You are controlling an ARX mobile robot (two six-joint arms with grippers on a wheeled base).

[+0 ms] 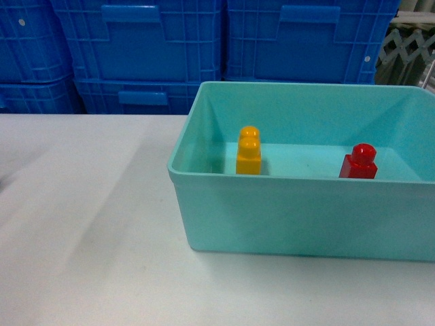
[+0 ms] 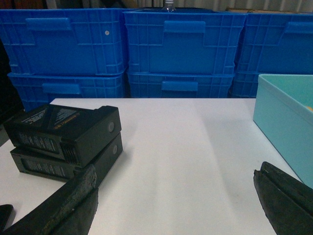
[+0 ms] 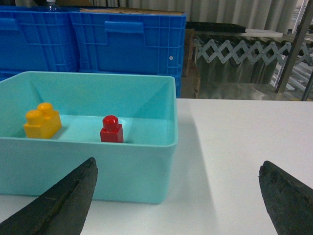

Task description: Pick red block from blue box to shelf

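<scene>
Box (image 1: 299, 217) open-topped; red block (image 1: 359, 162) stands apart from yellow brick (image 1: 249, 152), gap between them free. Crates (image 1: 224, 41) wall the far side. Two black packs (image 2: 66, 139) stacked on desk (image 1: 81, 224) left.

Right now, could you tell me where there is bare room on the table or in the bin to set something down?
The white table is bare left of the blue box, up to the dark blue crates. Further left, two stacked black packs crowd it. Right of the box, bare table again. Inside, floor is free between the orange-yellow brick and the red block.
</scene>
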